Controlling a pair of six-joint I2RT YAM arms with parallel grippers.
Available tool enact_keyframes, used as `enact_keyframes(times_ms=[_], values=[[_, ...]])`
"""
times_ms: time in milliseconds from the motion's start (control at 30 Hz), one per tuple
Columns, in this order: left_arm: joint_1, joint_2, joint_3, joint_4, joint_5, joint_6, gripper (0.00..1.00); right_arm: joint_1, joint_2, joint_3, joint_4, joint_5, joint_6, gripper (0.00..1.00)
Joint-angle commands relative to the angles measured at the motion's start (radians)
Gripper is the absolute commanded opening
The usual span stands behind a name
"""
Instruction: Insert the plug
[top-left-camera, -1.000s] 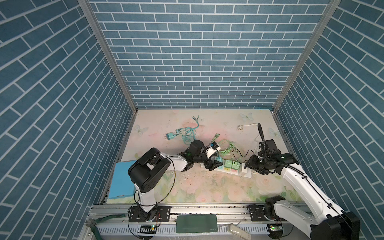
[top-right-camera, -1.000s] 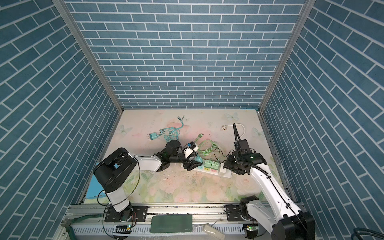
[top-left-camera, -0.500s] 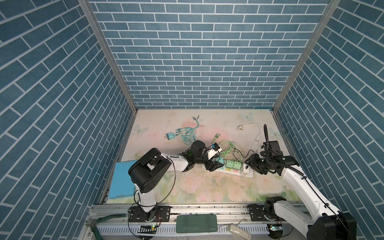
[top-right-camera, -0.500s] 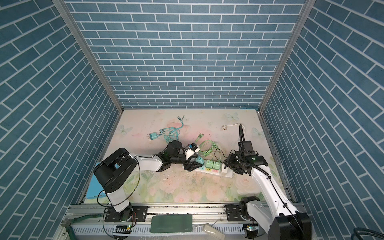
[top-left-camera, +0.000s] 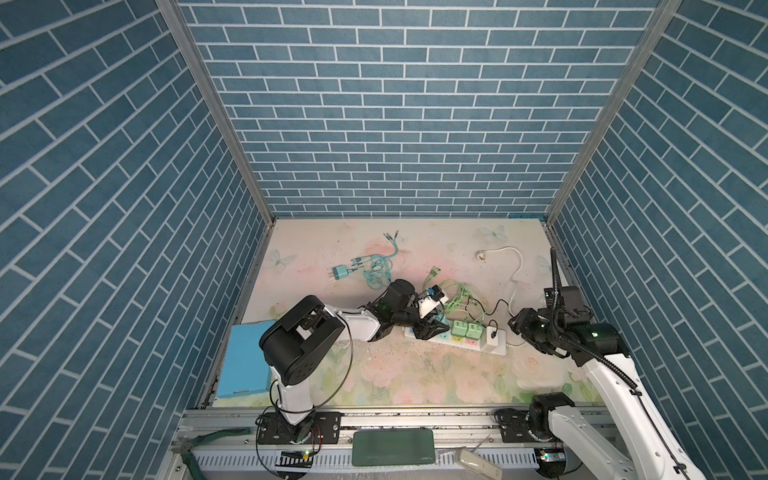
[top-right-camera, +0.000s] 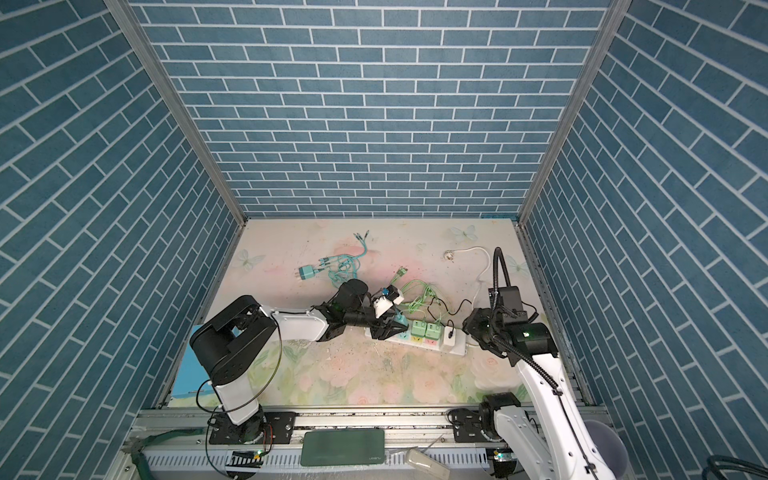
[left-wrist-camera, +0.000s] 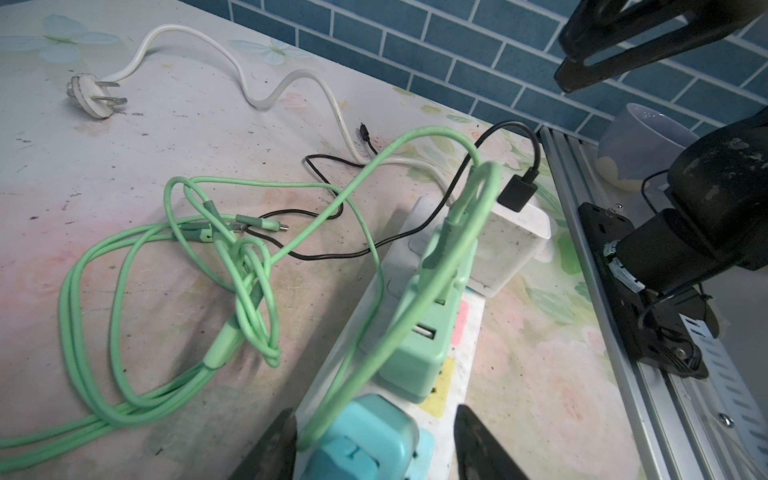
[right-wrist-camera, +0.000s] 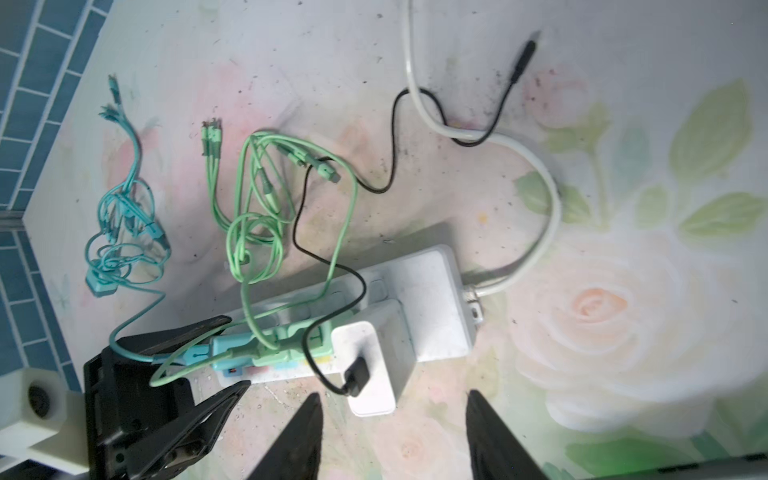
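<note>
Teal plug (top-left-camera: 340, 273) with tangled cables lies loose on the surface (top-left-camera: 415, 374), far left, well apart from the strip (right-wrist-camera: 432, 299); left claw (left-wrist-camera: 374, 411) open, fingers (left-wrist-camera: 274, 444) straddling the blue plug (left-wrist-camera: 365, 446) at the strip's left end, gap showing on one side; blue plug sits on the strip, cannot tell if fully seated; next along, two green plugs (top-left-camera: 459, 329) side by side in the strip; green cables (left-wrist-camera: 249, 266) looped on the surface behind; white charger (right-wrist-camera: 374, 365) with black cable (right-wrist-camera: 307, 249) near the right end; right claw (right-wrist-camera: 392, 394) open, gripping nothing, just beside the charger; white cord (top-left-camera: 517, 266) trails toward the back.
</note>
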Motion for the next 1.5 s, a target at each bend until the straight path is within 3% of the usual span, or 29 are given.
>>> enact_keyframes(times_ms=[0, 300, 600, 967, 1467], values=[[-0.008, 0.002, -0.001, -0.035, -0.001, 0.025, 0.60, -0.022, 0.004, -0.021, -0.082, 0.071, 0.060, 0.55], [-0.003, -0.029, -0.024, -0.068, -0.025, 0.051, 0.58, -0.082, -0.002, -0.106, -0.045, -0.018, 0.050, 0.55], [0.017, -0.058, -0.038, -0.084, -0.046, 0.063, 0.58, -0.083, 0.135, -0.217, 0.056, -0.119, -0.021, 0.48], [0.021, -0.039, -0.013, -0.093, -0.024, 0.065, 0.47, -0.082, 0.180, -0.244, 0.167, -0.184, -0.020, 0.42], [0.022, -0.029, 0.007, -0.115, -0.014, 0.074, 0.37, -0.049, 0.381, -0.239, 0.297, -0.172, -0.046, 0.36]])
